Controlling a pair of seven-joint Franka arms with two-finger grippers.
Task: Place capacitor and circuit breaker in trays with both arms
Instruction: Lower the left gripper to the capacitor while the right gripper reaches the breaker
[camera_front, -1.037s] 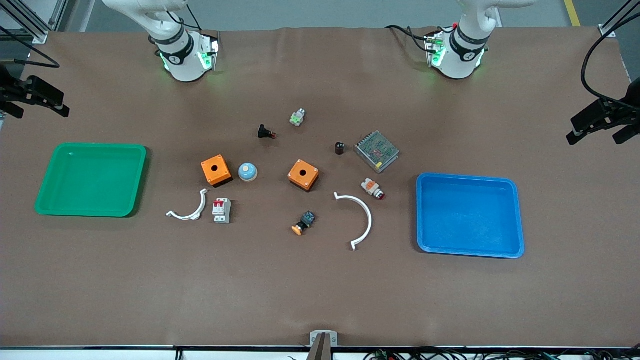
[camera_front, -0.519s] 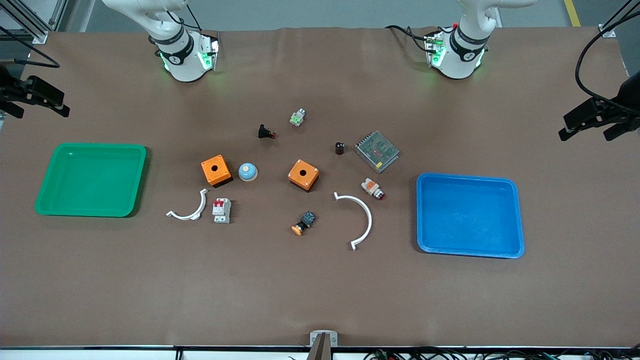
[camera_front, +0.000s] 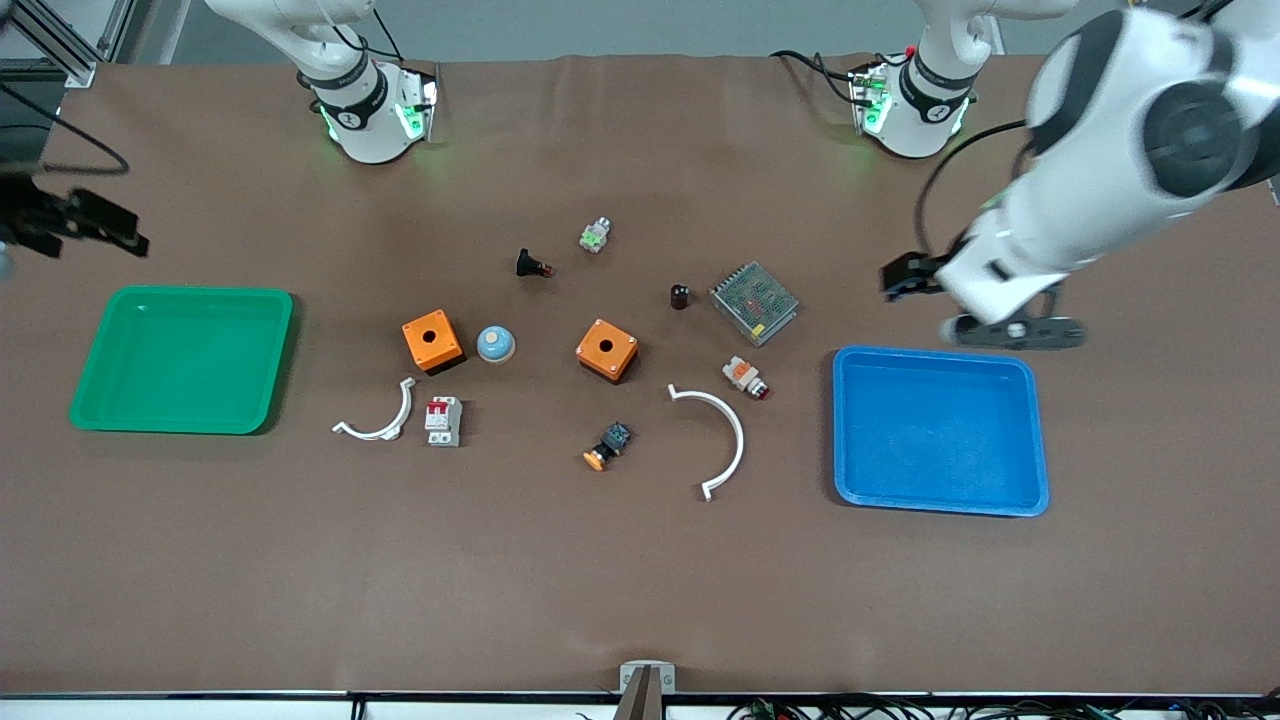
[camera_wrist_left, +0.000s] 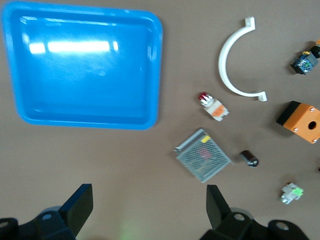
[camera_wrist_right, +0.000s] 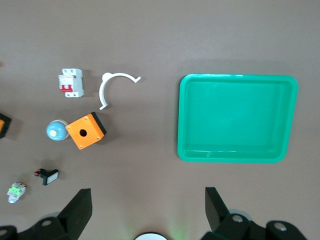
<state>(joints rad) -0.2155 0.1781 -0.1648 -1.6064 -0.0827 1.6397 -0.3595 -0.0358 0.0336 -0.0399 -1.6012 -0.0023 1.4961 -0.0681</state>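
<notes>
Brown tabletop: our wide-open left gripper (camera_wrist_left: 145, 210) sits near the tiny black cylindrical capacitor (camera_front: 679, 296); our right gripper (camera_wrist_right: 145, 210), equally wide, well away from the white-grey red-toggled circuit breaker (camera_front: 443, 420).

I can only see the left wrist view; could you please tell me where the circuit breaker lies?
Observer: The circuit breaker lies beside the small white arc, nearer to the front camera than an orange box.
Operator: Is there a second tray?
Observer: Yes, a green tray sits at the right arm's end of the table.
Operator: And the right claw?
Observer: The right claw is open over bare table beside the green tray.
</notes>
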